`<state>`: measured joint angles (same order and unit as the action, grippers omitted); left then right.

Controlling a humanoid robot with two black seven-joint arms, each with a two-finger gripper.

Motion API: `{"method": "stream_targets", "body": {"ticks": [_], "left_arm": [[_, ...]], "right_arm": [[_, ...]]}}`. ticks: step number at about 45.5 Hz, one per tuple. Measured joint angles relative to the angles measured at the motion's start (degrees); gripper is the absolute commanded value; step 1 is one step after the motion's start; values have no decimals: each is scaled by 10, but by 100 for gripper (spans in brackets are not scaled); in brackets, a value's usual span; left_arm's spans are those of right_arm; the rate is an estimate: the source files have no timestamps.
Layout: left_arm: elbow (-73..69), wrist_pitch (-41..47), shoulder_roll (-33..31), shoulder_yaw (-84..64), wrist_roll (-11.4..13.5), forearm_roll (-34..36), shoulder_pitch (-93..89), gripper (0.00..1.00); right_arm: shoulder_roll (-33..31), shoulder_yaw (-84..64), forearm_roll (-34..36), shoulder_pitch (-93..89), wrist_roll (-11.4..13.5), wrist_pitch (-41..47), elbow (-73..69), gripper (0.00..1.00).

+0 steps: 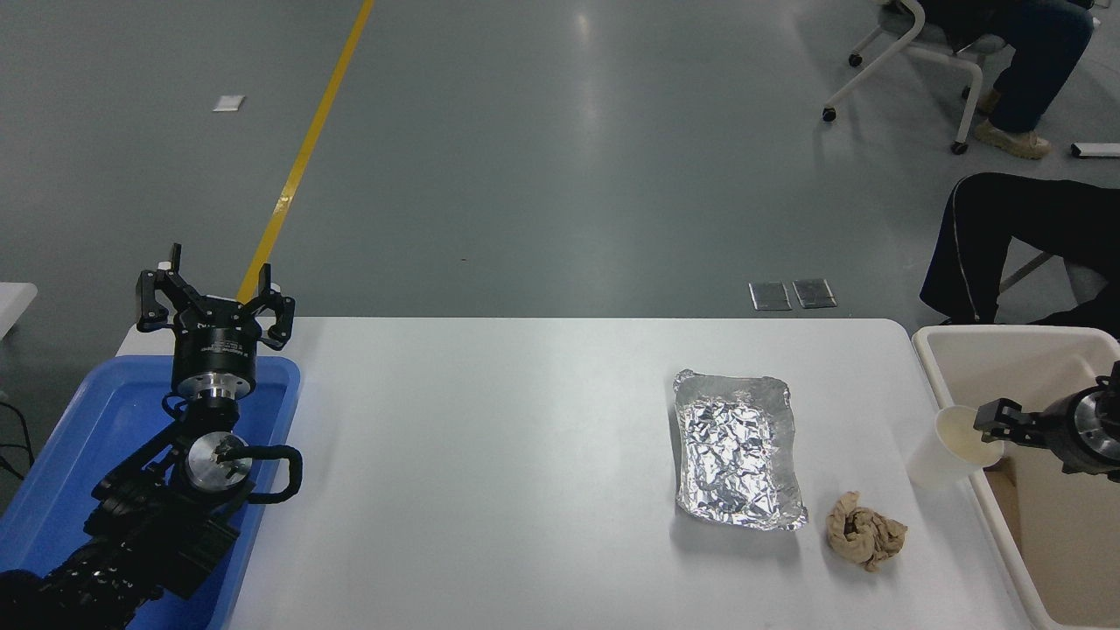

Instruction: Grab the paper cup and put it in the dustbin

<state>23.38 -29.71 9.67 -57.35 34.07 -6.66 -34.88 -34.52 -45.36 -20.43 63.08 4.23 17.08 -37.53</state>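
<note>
White table on grey floor; right gripper, grip unreadable, meets the paper cup at the right edge.

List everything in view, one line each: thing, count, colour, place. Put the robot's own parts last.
paper cup: 1, white, table's right edge, against the dustbin
dustbin: 1, beige, right of the table
foil tray: 1, silver, right half of table
paper wad: 1, brown, near the foil tray's corner
blue tray: 1, blue, table's left end
table: 1, white
chair: 1, white, top right, person seated
left gripper: 1, black, over the blue tray
right gripper: 1, black, at the cup's rim
</note>
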Motion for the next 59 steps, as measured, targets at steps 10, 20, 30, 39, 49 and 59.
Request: {"method": "stream_targets", "body": {"ticks": [10, 20, 30, 39, 49, 59], "left_arm": [[0, 0, 0, 0, 0, 0, 0, 99], [0, 0, 0, 0, 0, 0, 0, 99], [0, 0, 0, 0, -1, 0, 0, 99], [0, 0, 0, 0, 0, 0, 0, 99], [0, 0, 0, 0, 0, 0, 0, 99], [0, 0, 0, 0, 0, 1, 0, 99]], "right_arm": [[27, 22, 1, -39, 1, -1, 43, 0], [37, 47, 2, -57, 1, -8, 64, 0], [33, 58, 3, -60, 1, -13, 62, 0], [-19, 58, 4, -15, 0, -12, -5, 0], [-93, 4, -2, 100, 0, -11, -147, 0], [-147, -111, -8, 286, 0, 0, -297, 0]]}}
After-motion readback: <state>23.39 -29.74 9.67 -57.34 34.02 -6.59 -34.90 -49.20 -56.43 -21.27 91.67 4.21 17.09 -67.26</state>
